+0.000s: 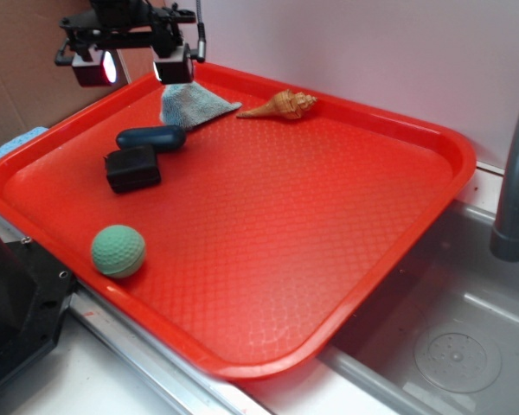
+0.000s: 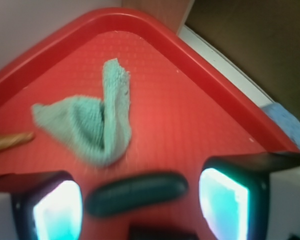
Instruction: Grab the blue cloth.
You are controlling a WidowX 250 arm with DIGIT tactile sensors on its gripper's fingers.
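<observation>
The blue cloth (image 1: 193,107) is a small pale grey-blue fuzzy piece lying crumpled at the far left corner of the red tray (image 1: 398,130). In the wrist view the blue cloth (image 2: 97,125) shows as a folded heap ahead of the fingers. My gripper (image 1: 138,65) hangs above the tray's back left corner, over and just left of the cloth, open, its fingers (image 1: 175,67) apart and nothing between them. In the wrist view the gripper (image 2: 140,202) stands wide, with the dark teal capsule (image 2: 136,193) seen below in the gap.
On the tray lie a dark teal capsule (image 1: 150,137), a black block (image 1: 132,168), a green ball (image 1: 118,251) and a tan spiral shell (image 1: 281,105). A sky-blue sponge piece (image 1: 13,143) sits outside the tray's left rim. A grey faucet (image 1: 515,173) and sink (image 1: 450,346) are at right.
</observation>
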